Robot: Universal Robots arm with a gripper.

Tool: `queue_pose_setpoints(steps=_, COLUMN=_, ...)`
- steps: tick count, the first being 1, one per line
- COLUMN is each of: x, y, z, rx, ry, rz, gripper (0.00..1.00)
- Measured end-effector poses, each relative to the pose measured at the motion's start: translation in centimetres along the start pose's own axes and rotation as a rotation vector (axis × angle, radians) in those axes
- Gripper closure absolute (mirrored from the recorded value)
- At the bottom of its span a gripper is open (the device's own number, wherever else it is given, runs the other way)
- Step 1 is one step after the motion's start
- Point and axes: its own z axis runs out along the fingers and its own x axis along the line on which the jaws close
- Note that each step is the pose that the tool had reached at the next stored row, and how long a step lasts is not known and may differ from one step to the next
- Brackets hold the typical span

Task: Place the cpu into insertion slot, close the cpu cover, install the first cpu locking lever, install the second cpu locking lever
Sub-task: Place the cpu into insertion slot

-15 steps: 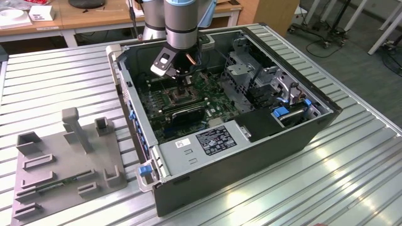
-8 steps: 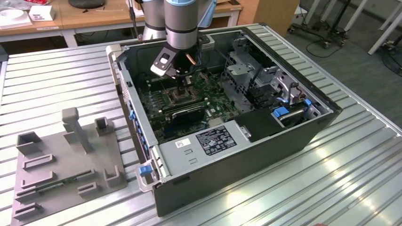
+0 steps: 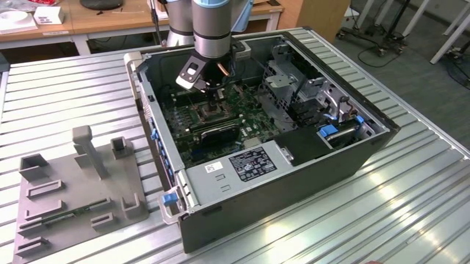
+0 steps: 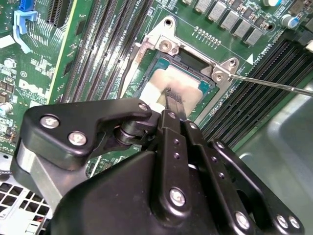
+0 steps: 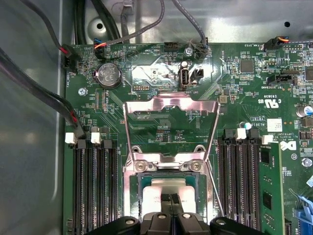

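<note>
The cpu (image 4: 157,82), a flat silvery-beige square, lies inside the insertion slot (image 4: 146,58), which sits on the green motherboard in both wrist views. My gripper (image 4: 173,100) is right above it. Its two dark fingers (image 5: 166,201) are shut side by side, with their tips at the cpu's (image 5: 161,186) top face and nothing between them. The cpu cover (image 5: 171,104), a thin silvery frame, stands tipped up and open at one side of the slot (image 5: 131,196). A thin metal lever rod (image 4: 274,84) sticks out from the slot's corner. In the exterior view the gripper (image 3: 213,102) reaches down into the open computer case.
Long black memory slots (image 5: 95,186) run along both sides of the socket. Cables (image 5: 44,98) run along the case wall. The case holds a drive cage (image 3: 294,91) and a power supply (image 3: 239,165). A grey fixture plate (image 3: 74,187) lies on the slatted table at the exterior view's left.
</note>
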Motion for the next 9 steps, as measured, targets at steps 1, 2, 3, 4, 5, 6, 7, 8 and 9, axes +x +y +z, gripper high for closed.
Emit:
queue_pose_setpoints(steps=1, x=0.0, y=0.0, z=0.0, rx=0.0, ry=0.0, rz=0.0, gripper=0.89)
queue_pose_setpoints(steps=2, x=0.0, y=0.0, z=0.0, rx=0.0, ry=0.0, rz=0.0, gripper=0.89)
queue_pose_setpoints(steps=3, x=0.0, y=0.0, z=0.0, rx=0.0001, ry=0.0, rz=0.0, gripper=0.89)
queue_pose_setpoints(steps=4, x=0.0, y=0.0, z=0.0, rx=0.0001, ry=-0.0001, rz=0.0, gripper=0.89)
queue_pose_setpoints(steps=5, x=0.0, y=0.0, z=0.0, rx=0.0001, ry=-0.0001, rz=0.0, gripper=0.89)
queue_pose_setpoints(steps=6, x=0.0, y=0.0, z=0.01, rx=0.0001, ry=0.0, rz=0.0, gripper=0.89)
queue_pose_setpoints(steps=7, x=0.0, y=0.0, z=0.01, rx=0.0001, ry=0.0, rz=0.0, gripper=0.89)
queue_pose_setpoints(steps=8, x=0.0, y=0.0, z=0.01, rx=0.0001, ry=-0.0001, rz=0.0, gripper=0.89)
queue_pose_setpoints(steps=9, x=0.0, y=0.0, z=0.01, rx=0.0001, ry=0.0, rz=0.0, gripper=0.89)
